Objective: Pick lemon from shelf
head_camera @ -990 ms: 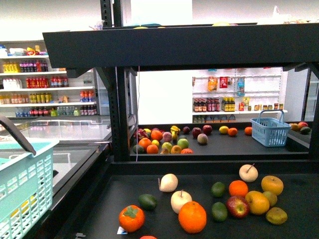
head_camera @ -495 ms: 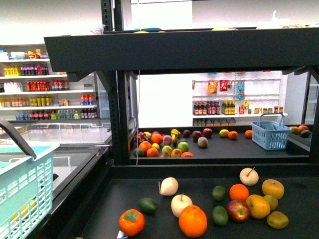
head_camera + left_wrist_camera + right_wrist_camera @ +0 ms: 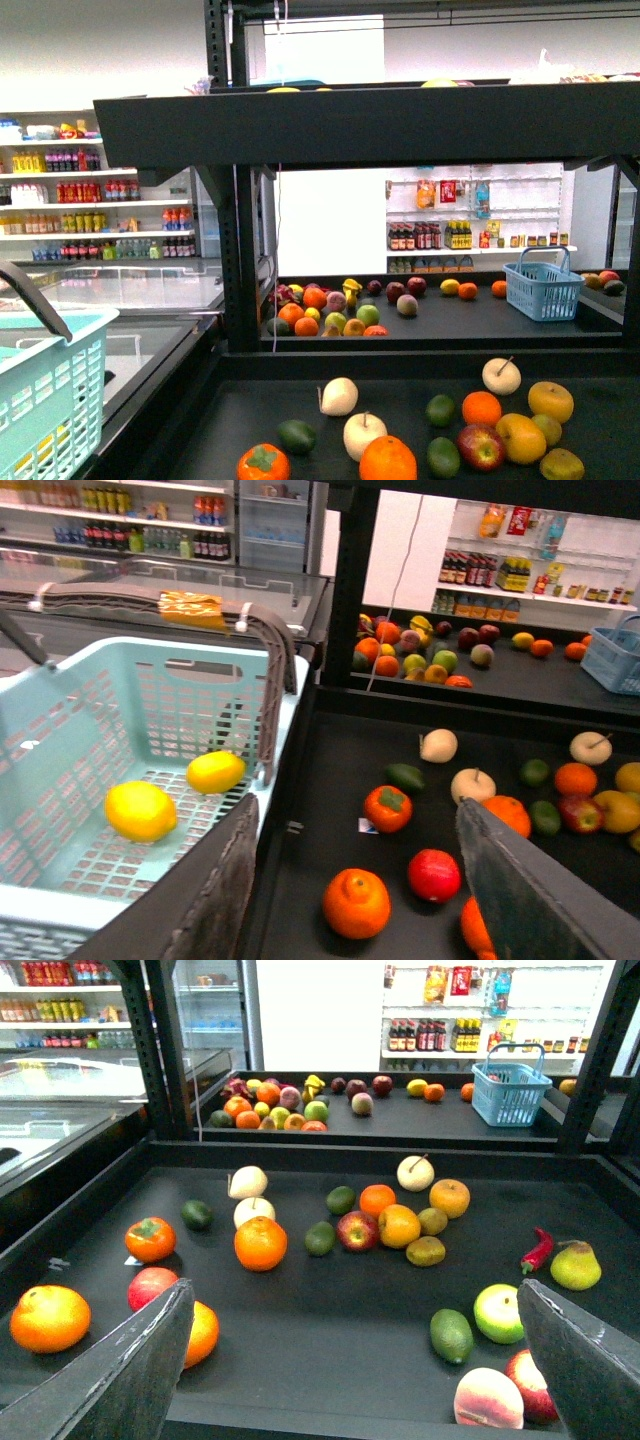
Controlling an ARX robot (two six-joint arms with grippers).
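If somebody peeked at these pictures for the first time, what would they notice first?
Probably the bright pile of fruit on the black shelf, with a big orange near the middle. Next, the pale green basket beside the shelf, holding two yellow fruits: a lemon and a rounder yellow fruit. Both grippers' jaws stand wide open, empty.

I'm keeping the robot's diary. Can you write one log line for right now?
left pincer: open, empty | right pincer: open, empty | two yellow fruits in teal basket | shelf: fruit spread out | no grasp yet
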